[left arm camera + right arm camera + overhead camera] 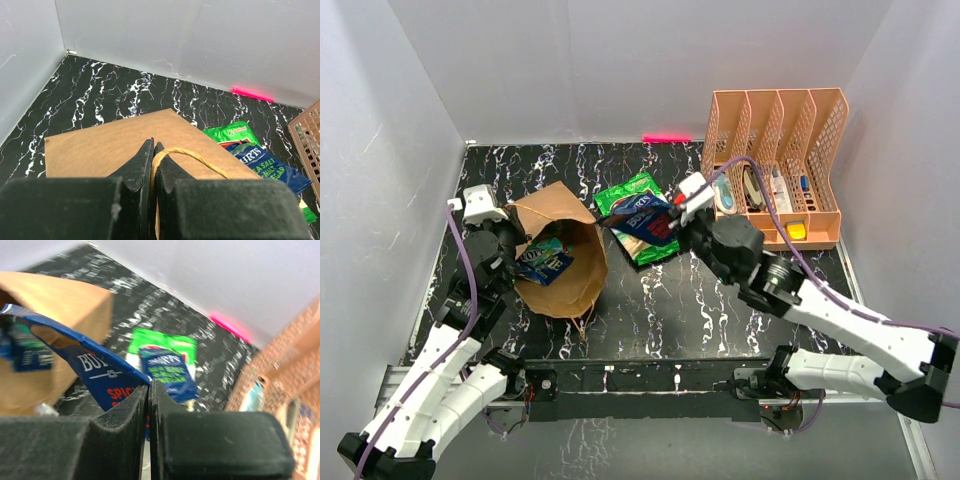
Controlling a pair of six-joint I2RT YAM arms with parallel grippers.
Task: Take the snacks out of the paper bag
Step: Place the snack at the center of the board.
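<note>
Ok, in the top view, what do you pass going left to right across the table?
The left gripper → paper bag, its handle pinched in that gripper → green chips bag → right gripper, shut on a blue packet held over the green one → peach mesh organiser.

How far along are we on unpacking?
Done: green packet and sea-salt packet lie on the table. In hand: right hand shut on a dark blue packet; left hand pinches the paper bag by its handle. Left: at least a blue-green packet inside it.
</note>
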